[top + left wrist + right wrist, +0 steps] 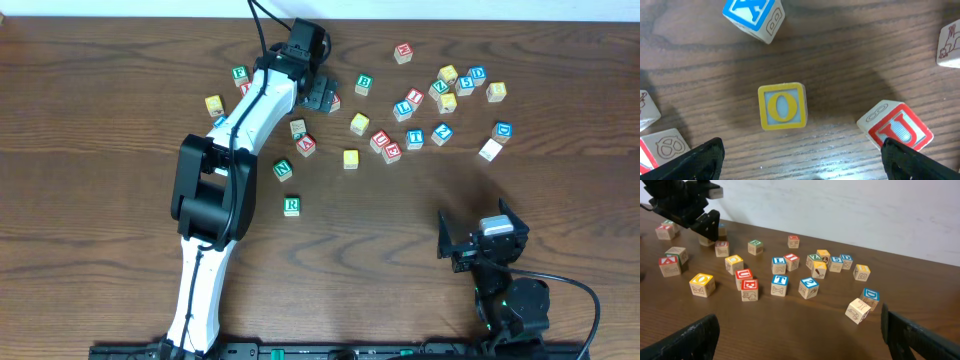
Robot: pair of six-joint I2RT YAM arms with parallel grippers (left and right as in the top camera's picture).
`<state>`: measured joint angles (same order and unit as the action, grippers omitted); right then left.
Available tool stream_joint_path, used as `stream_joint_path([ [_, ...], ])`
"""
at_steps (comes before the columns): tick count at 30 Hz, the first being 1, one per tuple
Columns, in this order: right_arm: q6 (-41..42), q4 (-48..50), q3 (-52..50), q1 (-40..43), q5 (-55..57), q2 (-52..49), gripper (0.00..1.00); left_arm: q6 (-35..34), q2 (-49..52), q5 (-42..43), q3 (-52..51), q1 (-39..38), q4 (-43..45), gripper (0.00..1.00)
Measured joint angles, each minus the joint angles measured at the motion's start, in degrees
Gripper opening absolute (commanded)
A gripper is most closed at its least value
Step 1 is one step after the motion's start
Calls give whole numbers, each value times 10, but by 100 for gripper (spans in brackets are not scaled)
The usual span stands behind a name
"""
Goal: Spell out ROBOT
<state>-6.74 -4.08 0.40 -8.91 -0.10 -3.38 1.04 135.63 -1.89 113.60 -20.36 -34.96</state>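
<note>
Table (pixel 90 150): dark wood, with lettered blocks scattered mostly over its far half.
R block (pixel 291 206): green letter, face up, lying alone on the near side of the scatter, just right of the black elbow of the left arm (pixel 240 130).
O block (pixel 782 106): yellow frame, letter face up, flat on the wood. In the left wrist view it sits in the middle of the picture and touches nothing.
B block (pixel 363 83): green letter, in the far part of the scatter, a little right of where the left claw shows from overhead.
T block (pixel 779 285): blue letter, in the middle of the scatter, with a blue 2 block (pixel 809 287) just beside it.
Left gripper (pixel 805 160): claw spread wide and holding nothing. Its dark fingertips (pixel 705 157) sit at the two lower corners of the wrist view, and the O block lies beyond them, roughly midway.
Right gripper (pixel 800 340): claw spread wide and empty, at the near right of the table, well apart from every block and facing the scatter.
Red U block (pixel 897 130): right of the O block, close by one left fingertip; whether they touch cannot be told.
Blue block (pixel 754 15): beyond the O block, apart from it.
Red E block (pixel 749 290): just left of the T block.
</note>
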Motion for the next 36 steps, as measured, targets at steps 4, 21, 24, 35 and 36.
stream_joint_path([
  [4, 0, 0, 0, 0, 0, 0, 99, -1, 0, 0, 0, 0, 9, 98],
  [21, 0, 0, 0, 0, 0, 0, 99, -22, 1, 0, 0, 0, 51, 86],
  [24, 0, 0, 0, 0, 0, 0, 99, -25, 3, 0, 0, 0, 53, 80],
  [35, 0, 0, 0, 0, 0, 0, 99, -27, 38, -2, 0, 0, 56, 79],
  [36, 0, 0, 0, 0, 0, 0, 99, -27, 39, -2, 0, 0, 56, 79],
])
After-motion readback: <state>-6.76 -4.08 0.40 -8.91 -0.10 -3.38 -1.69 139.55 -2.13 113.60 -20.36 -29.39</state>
